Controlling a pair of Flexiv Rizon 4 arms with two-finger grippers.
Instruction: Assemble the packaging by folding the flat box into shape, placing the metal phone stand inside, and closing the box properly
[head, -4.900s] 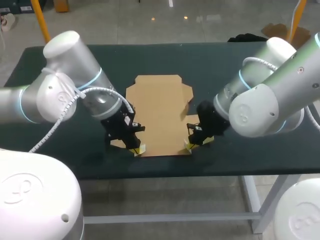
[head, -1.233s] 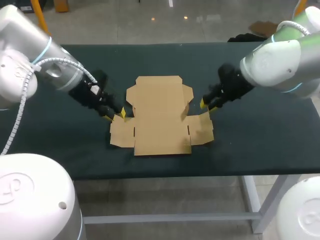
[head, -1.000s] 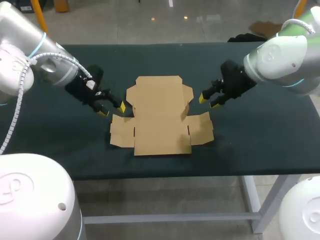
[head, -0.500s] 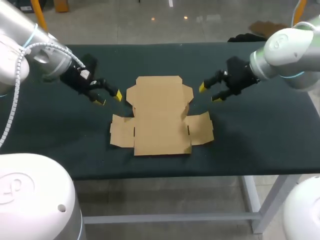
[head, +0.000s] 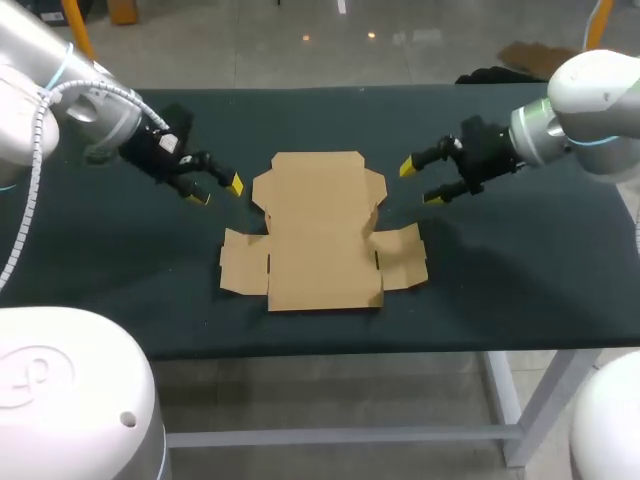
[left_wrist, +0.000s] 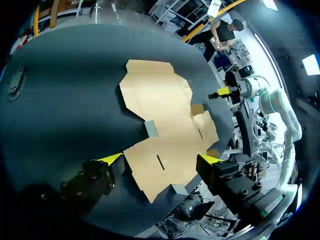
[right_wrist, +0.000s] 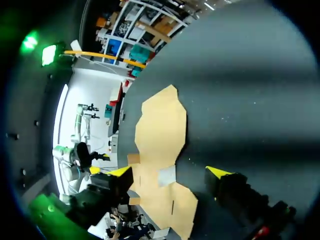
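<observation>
So the flat brown cardboard box blank is lying unfolded in the middle of the dark green table, with its little side flaps sticking out near the front edge. The left gripper sits off the blank's left side and the right gripper off its right. Both have their yellow-tipped fingers spread wide with nothing between them, and neither is touching the card.

The metal phone stand doesn't show in any view, so no idea where it's waiting.

My guess is that no folding is really done yet, so there's plenty of room for trouble. The blank looks light and nothing is pinning it. If one finger nudges a flap, I'd expect the whole sheet to skate across the table instead of creasing. If the two sides don't come up together, it'll probably twist or fold off the score lines. Then the tabs won't line up with the slots.
</observation>
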